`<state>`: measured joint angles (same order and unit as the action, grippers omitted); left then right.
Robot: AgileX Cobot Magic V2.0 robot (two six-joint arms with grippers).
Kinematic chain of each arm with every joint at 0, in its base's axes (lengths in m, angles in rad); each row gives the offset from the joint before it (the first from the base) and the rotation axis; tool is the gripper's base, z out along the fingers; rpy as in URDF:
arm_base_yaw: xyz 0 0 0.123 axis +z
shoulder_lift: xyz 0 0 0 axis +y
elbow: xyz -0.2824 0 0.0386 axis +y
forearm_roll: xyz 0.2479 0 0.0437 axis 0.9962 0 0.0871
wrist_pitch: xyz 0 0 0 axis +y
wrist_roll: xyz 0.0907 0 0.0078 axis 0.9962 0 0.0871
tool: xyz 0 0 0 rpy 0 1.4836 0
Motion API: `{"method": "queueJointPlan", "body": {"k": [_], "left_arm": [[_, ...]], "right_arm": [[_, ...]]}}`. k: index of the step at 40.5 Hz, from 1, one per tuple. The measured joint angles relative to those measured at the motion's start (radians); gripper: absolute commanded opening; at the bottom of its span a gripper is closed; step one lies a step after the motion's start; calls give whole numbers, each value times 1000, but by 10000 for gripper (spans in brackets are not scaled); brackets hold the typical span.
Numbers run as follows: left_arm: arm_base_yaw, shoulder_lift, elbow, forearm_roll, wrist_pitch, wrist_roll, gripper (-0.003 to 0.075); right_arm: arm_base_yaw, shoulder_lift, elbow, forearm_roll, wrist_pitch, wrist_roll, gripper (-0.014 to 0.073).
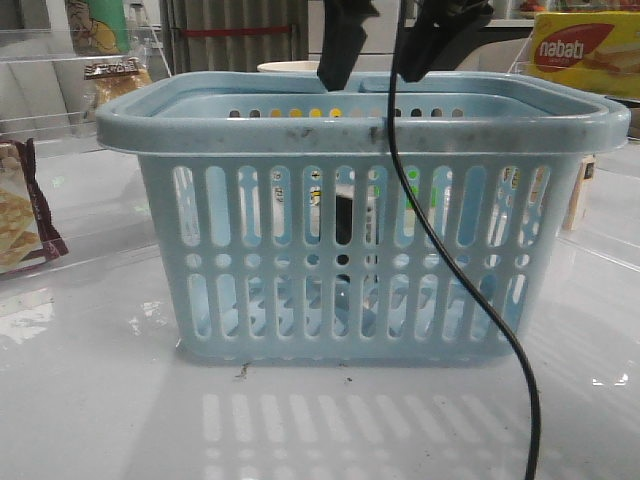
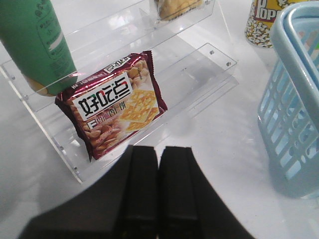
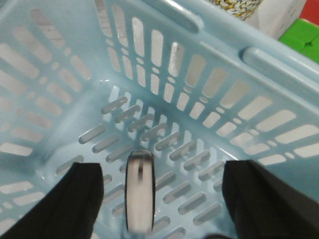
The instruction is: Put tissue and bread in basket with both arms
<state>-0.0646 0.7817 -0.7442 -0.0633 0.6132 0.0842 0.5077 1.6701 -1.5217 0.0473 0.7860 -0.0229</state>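
We see the basket (image 1: 360,215) standing on a glossy white table (image 1: 90,400), a light-blue plastic rectangle with rows of rounded slots and small round holes in its walls, and a thick rim marked with dark scuffs. A thin black cable (image 1: 470,290) hangs down in front of it.

From the front, the right gripper (image 1: 390,55) hangs just above the basket's opening, its 2 dark fingers spread apart. In the right wrist view we look straight down between those fingers (image 3: 75,199) into the basket (image 3: 209,74); they stand wide open and clasp nothing. Between them, over the slotted floor, we see a blurred upright object (image 3: 139,194), pale with a dark rounded edge. We take it for the tissue, though the blur keeps us from being sure. Through the front slots a dark upright shape (image 1: 344,222) shows inside the basket.

The left gripper (image 2: 158,199) has its 2 black, flat-faced fingers pressed together with nothing between them. Beyond it lies a shiny maroon-edged cracker bag (image 2: 114,107) on a clear acrylic shelf (image 2: 199,74), beside a green tube (image 2: 37,42), with the basket's corner (image 2: 289,109) nearby.

We cannot pick out the bread with certainty; a golden packet (image 2: 177,7) on the upper shelf is cut off by the view's edge.
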Motion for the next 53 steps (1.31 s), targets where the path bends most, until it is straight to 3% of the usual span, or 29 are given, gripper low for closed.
{"method": "queueJointPlan", "body": {"k": [11, 25, 41, 44, 50, 53], "left_arm": [[0, 0, 0, 0, 0, 0, 91], [0, 0, 0, 0, 0, 0, 91], [0, 2, 2, 0, -46, 0, 96], [0, 21, 2, 0, -71, 0, 165], [0, 94, -2, 0, -97, 8, 476], [-10, 160, -29, -2, -104, 15, 578]], "right_arm": [[0, -275, 217, -47, -109, 0, 612], [0, -697, 562, -73, -122, 0, 612], [0, -1030, 765, -73, -116, 0, 612], [0, -1040, 771, -73, -114, 0, 612], [0, -1040, 771, -73, -112, 0, 612], [0, -1040, 771, -73, -112, 0, 612]]}}
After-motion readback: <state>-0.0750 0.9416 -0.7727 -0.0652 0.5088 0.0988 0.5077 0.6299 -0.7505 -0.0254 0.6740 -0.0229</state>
